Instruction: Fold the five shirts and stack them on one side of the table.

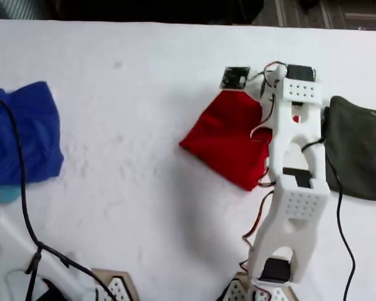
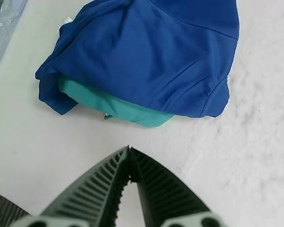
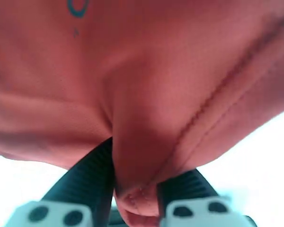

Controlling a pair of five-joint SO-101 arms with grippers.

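Fabric of the red shirt (image 3: pixel 146 85), at two o'clock, is pinched by the right gripper (image 3: pixel 137 163), while the left gripper (image 2: pixel 129 158) is closed empty near the nine-o'clock blue shirt (image 2: pixel 146 56).

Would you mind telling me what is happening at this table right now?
The right gripper is shut on a pinched fold of the red shirt, which lies near the middle of the table. The left gripper is shut and holds nothing, just beside a blue shirt resting on a teal shirt. A dark shirt lies to the right of the red one.
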